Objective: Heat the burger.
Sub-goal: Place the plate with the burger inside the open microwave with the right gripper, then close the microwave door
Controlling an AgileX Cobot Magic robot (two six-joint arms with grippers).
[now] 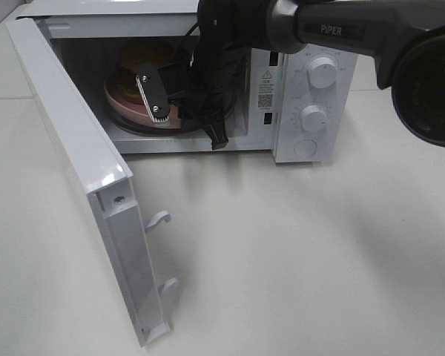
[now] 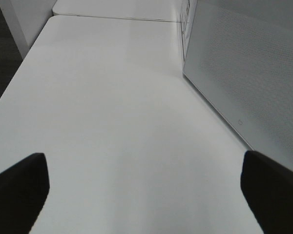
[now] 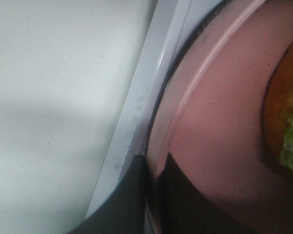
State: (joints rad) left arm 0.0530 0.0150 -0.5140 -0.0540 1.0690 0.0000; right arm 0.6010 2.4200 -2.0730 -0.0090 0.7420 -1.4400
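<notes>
The right arm (image 1: pixel 334 30) hides the 3 o'clock half of the burger (image 1: pixel 144 53); the warning label (image 1: pixel 266 76) is too small to read.

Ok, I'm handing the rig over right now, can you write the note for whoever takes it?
Left gripper: open, empty, over the table beside the microwave.
Right gripper: shut on the rim of the pink plate, inside the microwave.
Burger: on the plate, in the cavity.
Done: door open, plate and burger in.
Left: release the plate, pull the arm out, shut the door, set the knobs.
</notes>
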